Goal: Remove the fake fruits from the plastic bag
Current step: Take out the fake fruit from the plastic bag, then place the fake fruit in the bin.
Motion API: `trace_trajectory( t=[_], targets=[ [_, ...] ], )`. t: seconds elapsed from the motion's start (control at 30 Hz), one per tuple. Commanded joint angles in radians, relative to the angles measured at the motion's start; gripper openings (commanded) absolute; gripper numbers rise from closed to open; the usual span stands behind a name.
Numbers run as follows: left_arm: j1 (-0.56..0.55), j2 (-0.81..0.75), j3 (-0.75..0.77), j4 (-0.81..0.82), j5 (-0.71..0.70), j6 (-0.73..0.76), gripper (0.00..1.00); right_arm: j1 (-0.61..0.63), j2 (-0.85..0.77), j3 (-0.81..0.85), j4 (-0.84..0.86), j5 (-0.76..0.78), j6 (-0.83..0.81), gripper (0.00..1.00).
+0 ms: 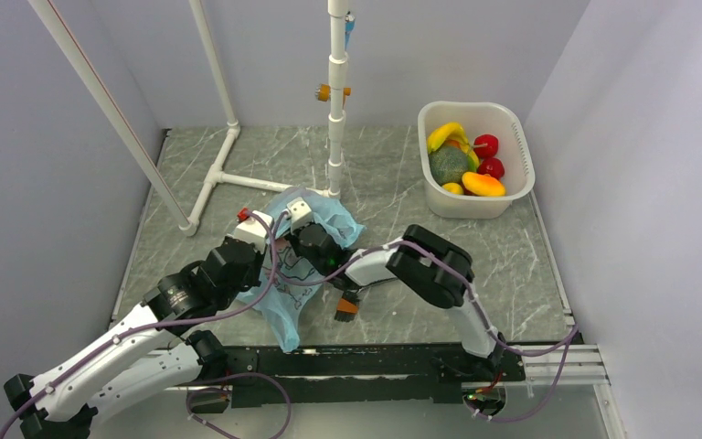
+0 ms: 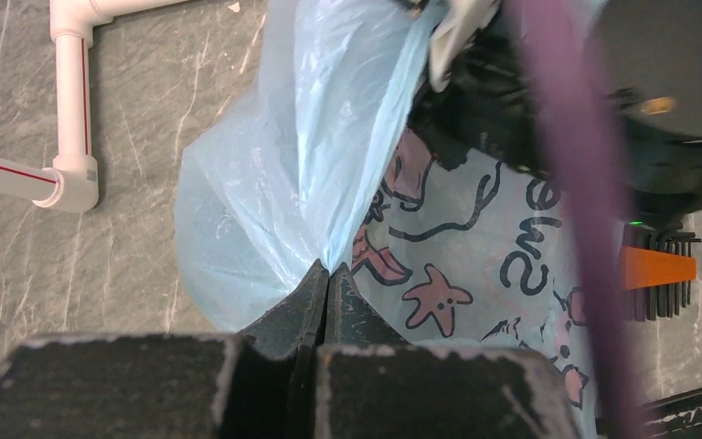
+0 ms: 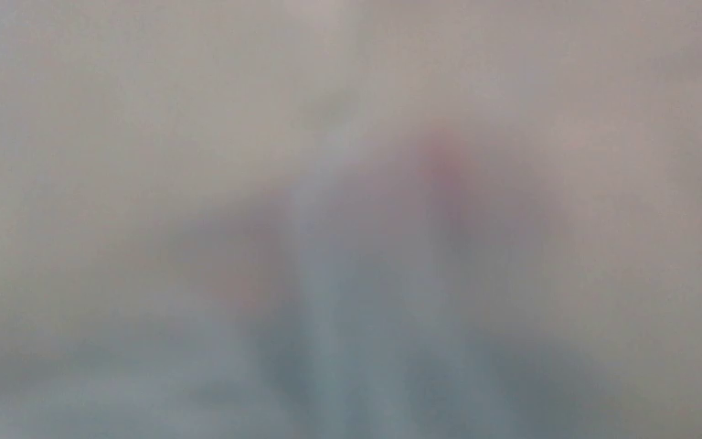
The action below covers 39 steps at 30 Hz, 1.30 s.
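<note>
Pinching plastic bag film, left hand fully closed. Right hand pressed into the bag, wrist view fogged; can't tell its grip.

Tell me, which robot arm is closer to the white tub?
Right. The right arm bends its elbow just in front of the tub; the left arm is farther left, past the blue bag.

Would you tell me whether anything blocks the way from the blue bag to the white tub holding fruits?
Nothing visible does: the marble tabletop between the plastic bag and the white tub is bare. The white pipe post stands behind that line, the right arm's elbow in front.
</note>
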Motion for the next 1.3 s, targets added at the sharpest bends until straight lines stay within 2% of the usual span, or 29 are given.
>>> trace_trajectory(
  t=[0.0,0.23,0.6,0.93,1.27],
  targets=[
    [-0.004,-0.011,0.04,-0.005,-0.007,-0.008,0.0,0.028,-0.168,-0.073,0.011,0.034,0.023,0.0],
    [-0.004,-0.022,0.042,-0.009,-0.007,-0.01,0.0,0.125,-0.329,-0.197,-0.087,0.106,0.055,0.0],
    [-0.005,-0.03,0.046,-0.023,-0.012,-0.019,0.0,0.283,-0.603,-0.333,-0.298,0.208,0.219,0.0],
    [-0.005,-0.033,0.05,-0.031,-0.02,-0.023,0.0,0.303,-0.816,-0.334,-0.44,0.229,0.246,0.0],
    [-0.006,-0.014,0.053,-0.035,-0.022,-0.023,0.0,0.306,-1.023,-0.322,-0.492,0.21,0.25,0.0]
  ],
)
